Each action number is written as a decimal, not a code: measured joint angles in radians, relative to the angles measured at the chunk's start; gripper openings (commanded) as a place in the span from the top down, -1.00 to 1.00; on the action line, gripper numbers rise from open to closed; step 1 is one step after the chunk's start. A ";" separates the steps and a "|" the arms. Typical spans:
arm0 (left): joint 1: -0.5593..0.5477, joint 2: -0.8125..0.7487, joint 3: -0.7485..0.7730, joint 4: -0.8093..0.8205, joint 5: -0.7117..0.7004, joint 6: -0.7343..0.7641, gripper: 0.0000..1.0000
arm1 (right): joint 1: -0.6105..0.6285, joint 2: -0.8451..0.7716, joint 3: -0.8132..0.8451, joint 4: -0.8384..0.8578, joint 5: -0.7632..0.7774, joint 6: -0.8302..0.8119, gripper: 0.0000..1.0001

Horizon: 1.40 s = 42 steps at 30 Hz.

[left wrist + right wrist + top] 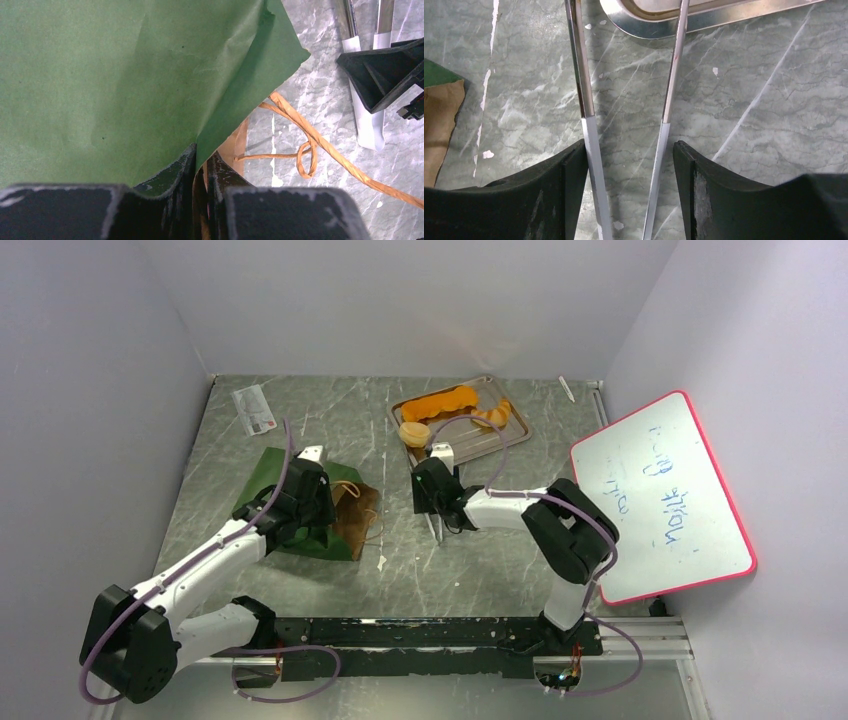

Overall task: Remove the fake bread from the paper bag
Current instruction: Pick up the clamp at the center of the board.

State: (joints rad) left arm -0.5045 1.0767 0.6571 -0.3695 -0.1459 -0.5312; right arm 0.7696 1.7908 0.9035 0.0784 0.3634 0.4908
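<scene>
The dark green paper bag [262, 475] lies flat on the table with its brown mouth and tan cord handles [310, 145] towards the right. My left gripper [322, 512] is shut on the bag's edge [125, 75] by the mouth, with the paper pinched between its fingers [200, 165]. The fake bread lies on a metal tray [520, 430] at the back: an orange baguette [445, 400], a pale bun [413, 433] and a croissant [492, 416]. My right gripper [436, 490] is open and low over the table [629, 155], with metal tongs [586, 100] lying between its fingers.
A pink-framed whiteboard [660, 495] leans at the right. A paper card [255, 408] lies at the back left and a white pen [566, 388] at the back right. Walls close in three sides. The tray's rim [659, 27] is just ahead of my right gripper.
</scene>
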 measured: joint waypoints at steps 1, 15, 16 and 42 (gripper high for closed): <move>0.000 0.000 0.000 0.000 0.000 0.000 0.86 | 0.000 0.000 0.000 0.003 0.000 0.000 -0.20; 0.000 -0.022 -0.035 0.022 0.000 -0.030 0.86 | 0.000 -0.105 -0.111 0.002 -0.067 0.028 -0.11; 0.000 -0.027 -0.038 0.023 0.000 -0.032 0.86 | 0.000 -0.116 -0.121 -0.004 -0.072 0.032 -0.10; 0.000 -0.037 -0.058 0.036 -0.006 -0.048 0.86 | 0.005 0.021 0.008 0.018 0.028 -0.019 -0.09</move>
State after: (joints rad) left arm -0.5045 1.0401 0.5991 -0.3332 -0.1516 -0.5797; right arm 0.7742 1.8122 0.9119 0.0967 0.3916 0.4713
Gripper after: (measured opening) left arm 0.071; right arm 0.569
